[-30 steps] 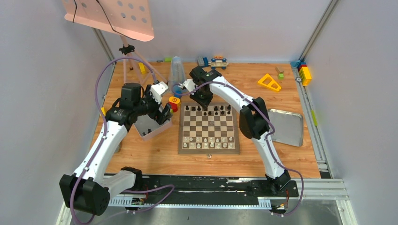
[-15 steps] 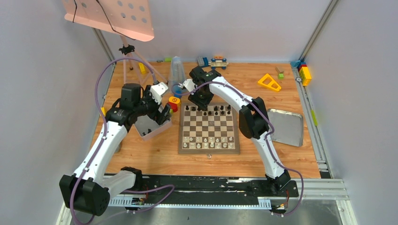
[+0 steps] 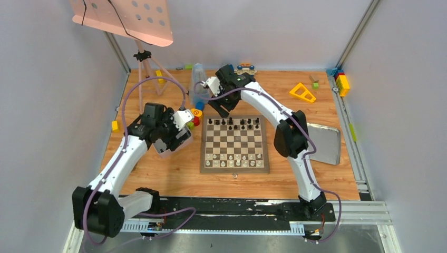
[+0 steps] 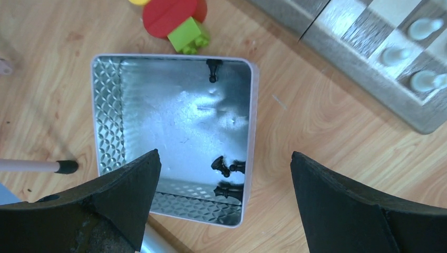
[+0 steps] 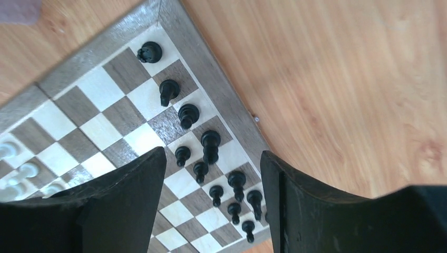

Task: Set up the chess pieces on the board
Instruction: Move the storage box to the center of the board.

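Note:
The board lies mid-table, with black chess pieces along its far rows and white ones along its near rows. My right gripper hangs open above the board's far left corner. In the right wrist view, black pieces stand on the board below my open right gripper, none of them held. My left gripper is wide open over a small metal-lined box. In the left wrist view, loose black pieces lie in the box under my left gripper.
A red disc and a green block sit beside the box. A grey metal tray lies right of the board. A yellow triangle, toy blocks, a clear bottle and a tripod stand at the back.
My right gripper opened, left a black piece standing in the far row, and drew up and back. My left arm shifted nearer and settled over the box, still open.

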Robot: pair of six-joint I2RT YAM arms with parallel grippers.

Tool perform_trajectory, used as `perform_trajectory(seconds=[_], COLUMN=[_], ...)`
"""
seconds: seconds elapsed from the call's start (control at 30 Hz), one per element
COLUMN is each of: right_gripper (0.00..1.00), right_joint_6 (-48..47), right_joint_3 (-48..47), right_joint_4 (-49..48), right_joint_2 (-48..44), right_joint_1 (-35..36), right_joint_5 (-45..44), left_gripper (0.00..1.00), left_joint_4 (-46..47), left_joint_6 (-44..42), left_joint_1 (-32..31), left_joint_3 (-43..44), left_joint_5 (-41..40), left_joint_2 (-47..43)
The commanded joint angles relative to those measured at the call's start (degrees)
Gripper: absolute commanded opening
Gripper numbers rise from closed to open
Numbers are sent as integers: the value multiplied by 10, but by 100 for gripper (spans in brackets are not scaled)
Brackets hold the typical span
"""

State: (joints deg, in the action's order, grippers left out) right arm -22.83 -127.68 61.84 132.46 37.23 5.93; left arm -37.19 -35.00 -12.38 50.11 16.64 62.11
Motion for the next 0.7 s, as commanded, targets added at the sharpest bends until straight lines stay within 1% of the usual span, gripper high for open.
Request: perform_trajectory(seconds=[0.0, 0.23, 0.33, 0.4, 0.53, 0.67], right_gripper=[67, 66, 65, 65, 64, 64], right_joint_6=[33, 42, 42, 40, 40, 41], right_joint_3=[21, 100, 139, 163, 202, 230], right_joint_4=[-53, -68, -68, -67, -67, -68], right_joint_2=[-107, -179, -203, -218, -242, -266], right_joint_1=[-13, -31, -41, -47, -62, -75], right_joint_5=[33, 56, 59, 58, 61, 65], left_gripper=[100, 93, 85, 80, 75, 74], left_joint_4=[-14, 3, -14, -35, -70, -108], left_joint_6=[-94, -136, -145, -154, -194, -246], left_joint_1=[3, 3, 3, 1, -17, -49], left_joint_3=[2, 8, 13, 13, -10, -47], left_joint_5=[-20, -7, 1, 11, 21, 22], left_joint_2=[75, 171, 211, 220, 201, 158])
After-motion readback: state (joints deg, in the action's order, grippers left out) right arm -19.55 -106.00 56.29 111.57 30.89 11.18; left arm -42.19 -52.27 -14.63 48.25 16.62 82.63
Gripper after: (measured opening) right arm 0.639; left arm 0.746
